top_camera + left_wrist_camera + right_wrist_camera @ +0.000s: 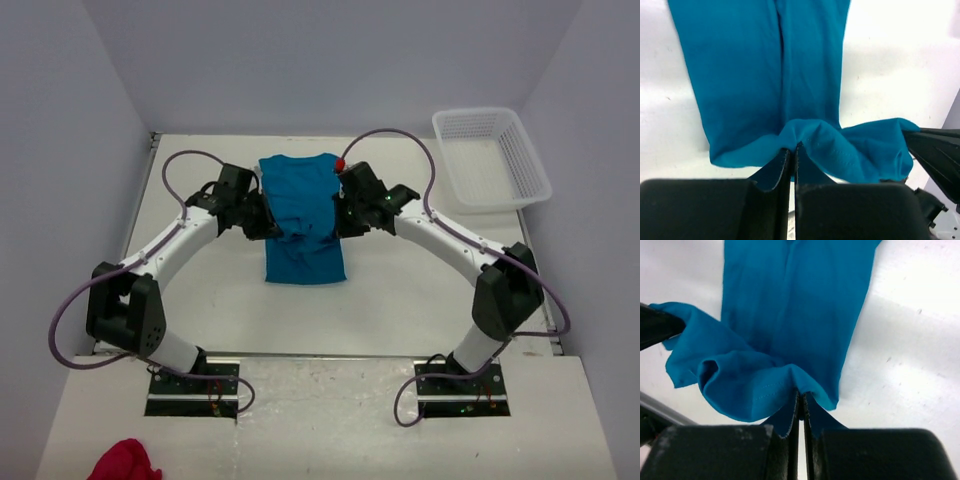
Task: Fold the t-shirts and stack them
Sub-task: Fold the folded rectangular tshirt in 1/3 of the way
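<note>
The white plastic lattice basket (492, 155) sits at the upper right of the top view, on the far right corner of the white counter (420, 285). All I can make out inside it is its own mesh floor.

The plain teal-blue fabric t-shirt (300, 200) lies well apart from the basket, in the middle of the frame. It is folded into a narrow strip running away from the arm bases. My left hand (274, 228) and right hand (336, 224) reach it from either side, a little below the strip's middle.

Each wrist view shows its own hand pressed together on a pinch of the teal cloth. A loose fold is bunched up between the two hands. Where the cloth goes between the jaws I lose its edge, so I cannot tell how many layers each hand has.

From above, the hands cover the strip's edges where they grip it. I cannot pick out sleeves or a collar.

A small red blob (341, 163) sits by the right wrist, and I cannot tell what it is. A crumpled magenta cloth (125, 462) at the lower left is cut off by the bottom edge.
</note>
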`<state>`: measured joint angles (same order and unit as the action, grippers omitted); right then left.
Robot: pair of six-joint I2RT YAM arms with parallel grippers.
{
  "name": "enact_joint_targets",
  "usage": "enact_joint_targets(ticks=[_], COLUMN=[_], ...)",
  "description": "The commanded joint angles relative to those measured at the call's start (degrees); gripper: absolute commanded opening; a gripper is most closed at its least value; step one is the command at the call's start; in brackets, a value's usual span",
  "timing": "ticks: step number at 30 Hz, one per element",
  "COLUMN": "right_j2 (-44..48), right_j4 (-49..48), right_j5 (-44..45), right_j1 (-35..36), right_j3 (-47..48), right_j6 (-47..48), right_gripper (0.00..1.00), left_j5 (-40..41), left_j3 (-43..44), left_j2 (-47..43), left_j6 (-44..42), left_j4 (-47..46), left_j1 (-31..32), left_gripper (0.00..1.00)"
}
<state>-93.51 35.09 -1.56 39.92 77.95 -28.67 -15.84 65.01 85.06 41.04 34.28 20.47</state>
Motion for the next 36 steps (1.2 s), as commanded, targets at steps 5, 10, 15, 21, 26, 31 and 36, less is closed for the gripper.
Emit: enact_joint_targets(ticks=[5,10,15,21,26,31,36], right_j2=[-10.98,-16.78,-23.10,-28.21,-31.02,-33.22,-36.56], right_j4=[5.51,5.43,6.57,9.12,10.70,11.75,12.37], right_j5=[-5.12,-7.75,-9.86,-11.18,-12.06,-12.50,-13.29], right_j1=[-5.99,-8.72,-10.39,-11.62,-12.50,-13.20,-13.99], right_j3=[11.08,15.56,21.79,29.08,32.69,35.42,38.41], right_j6=[8.10,10.56,12.23,13.55,14.25,14.95,16.62], right_gripper=[0.00,0.00,0.00,0.00,0.00,0.00,0.00], left_j5=[-1.31,-0.95,-1.65,-2.27,-3.41,-4.55,-4.47], left_j3=[4.94,5.30,6.09,9.25,11.54,12.42,12.68], left_j2=[8.45,11.97,14.25,17.50,20.93,24.36,25.60], left_j6=[-2.10,-2.63,-2.54,-2.80,-3.07,-3.07,-2.54], left_j4=[-4.40,-6.33,-7.73,-8.17,-8.44,-9.85,-10.81], left_j1=[-3.07,-5.00,-7.11,-8.69,-9.22,-9.66,-10.10], left_gripper=[0.00,0.00,0.00,0.00,0.00,0.00,0.00])
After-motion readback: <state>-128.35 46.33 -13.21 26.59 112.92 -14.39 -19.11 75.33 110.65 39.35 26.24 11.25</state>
